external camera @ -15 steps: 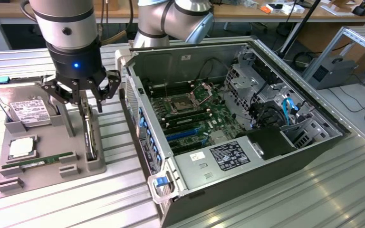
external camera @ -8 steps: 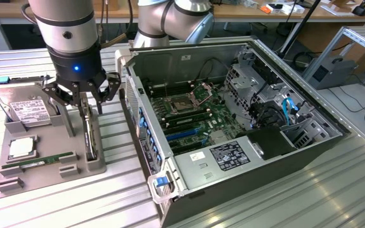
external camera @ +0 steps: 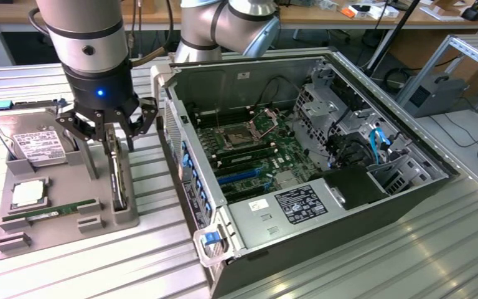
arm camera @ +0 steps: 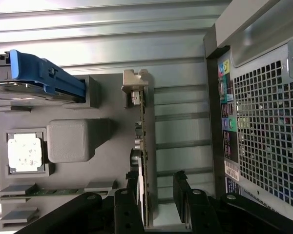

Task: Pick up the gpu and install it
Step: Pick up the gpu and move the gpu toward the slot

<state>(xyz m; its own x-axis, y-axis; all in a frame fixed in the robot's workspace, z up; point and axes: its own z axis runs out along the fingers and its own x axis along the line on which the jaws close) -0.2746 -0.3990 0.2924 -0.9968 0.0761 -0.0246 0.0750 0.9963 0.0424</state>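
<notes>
Dark gpu (external camera: 119, 184) on edge, just below pincer (external camera: 110, 138).
I see jaws apart astride its long axis, at the exterior view's left.

A narrow gap is left between the gpu (external camera: 119, 182) and the computer case (external camera: 171, 128); bare tray (external camera: 60, 187) is left free toward the hard drive (external camera: 33, 142).

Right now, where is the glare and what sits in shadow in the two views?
Exterior view: reflections streak the ribbed table pale, and the computer case is shadowed inside. Wrist view: a strip of table washes out white, the processor lid glares, the fingers flanking the gpu are dark silhouettes.
</notes>
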